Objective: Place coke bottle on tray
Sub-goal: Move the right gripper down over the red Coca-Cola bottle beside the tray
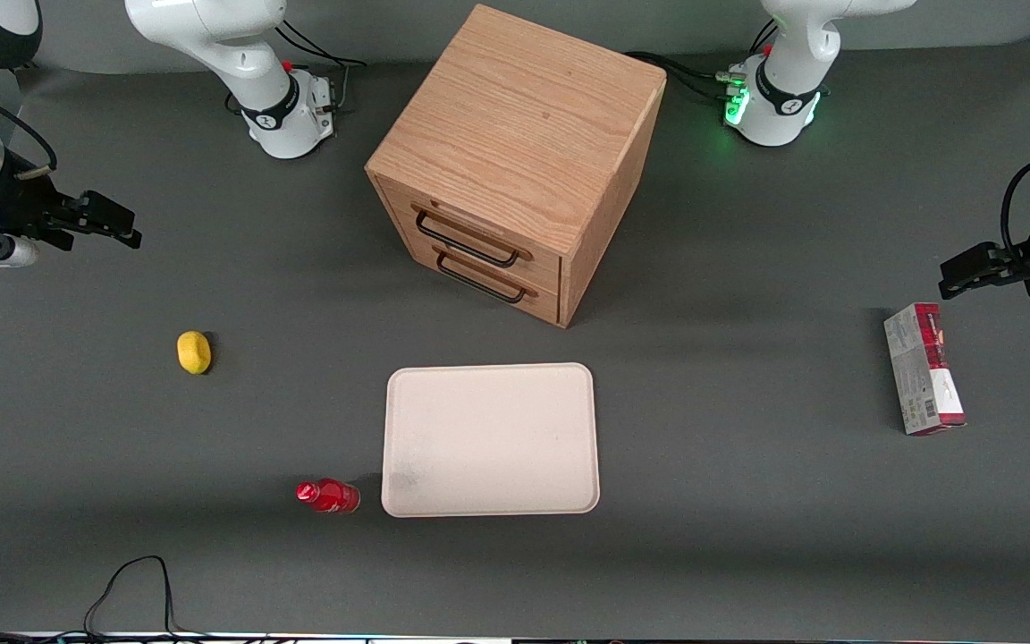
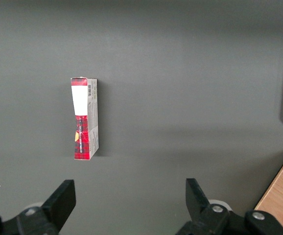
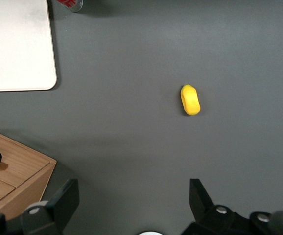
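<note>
The coke bottle (image 1: pixel 328 495), small and red with a red cap, lies on its side on the grey table, close beside the tray's near corner toward the working arm's end. A sliver of the bottle (image 3: pixel 69 4) shows in the right wrist view. The tray (image 1: pixel 491 439) is pale cream-pink, flat and bare, nearer the front camera than the wooden cabinet; its corner (image 3: pixel 19 49) shows in the right wrist view. My right gripper (image 1: pixel 108 225) (image 3: pixel 131 196) hangs open and empty above the table at the working arm's end, well away from the bottle.
A wooden two-drawer cabinet (image 1: pixel 515 161) stands farther from the camera than the tray. A yellow lemon (image 1: pixel 194 351) (image 3: pixel 190 99) lies between the gripper and the bottle. A red-and-grey carton (image 1: pixel 923 368) (image 2: pixel 84 118) lies toward the parked arm's end. A black cable (image 1: pixel 135 581) loops at the near edge.
</note>
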Tool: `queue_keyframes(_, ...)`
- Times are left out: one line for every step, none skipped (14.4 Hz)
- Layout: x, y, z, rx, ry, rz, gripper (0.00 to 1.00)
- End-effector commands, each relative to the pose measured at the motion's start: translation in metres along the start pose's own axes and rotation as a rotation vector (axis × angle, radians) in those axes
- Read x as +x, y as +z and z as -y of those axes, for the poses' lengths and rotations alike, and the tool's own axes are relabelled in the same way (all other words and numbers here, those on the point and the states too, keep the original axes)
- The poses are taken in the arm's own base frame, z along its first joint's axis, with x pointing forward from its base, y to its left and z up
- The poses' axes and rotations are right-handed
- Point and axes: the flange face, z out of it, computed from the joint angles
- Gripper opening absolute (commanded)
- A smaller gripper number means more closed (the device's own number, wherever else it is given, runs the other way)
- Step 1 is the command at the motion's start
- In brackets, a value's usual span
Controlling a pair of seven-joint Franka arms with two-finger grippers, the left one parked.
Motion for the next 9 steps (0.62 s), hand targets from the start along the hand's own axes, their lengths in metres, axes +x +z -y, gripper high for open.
queue_keyframes(0.007,-0.004,0.002,-0.025,-0.001,0.018,1.00)
queue_keyframes(0.015,-0.006,0.004,-0.027,-0.002,0.012,1.00)
queue_keyframes(0.031,-0.013,0.010,-0.031,-0.006,-0.007,1.00)
queue_keyframes(0.052,-0.020,0.022,-0.039,-0.025,-0.029,1.00)
queue_keyframes(0.076,-0.027,0.049,-0.047,-0.071,-0.058,1.00)
queue_keyframes(0.102,-0.024,0.075,-0.047,-0.114,-0.075,1.00)
queue_keyframes(0.132,-0.013,0.093,-0.050,-0.137,-0.085,1.00)
queue_keyframes(0.159,0.002,0.107,-0.047,-0.154,-0.092,1.00)
queue_keyframes(0.183,0.015,0.128,-0.030,-0.177,-0.111,1.00)
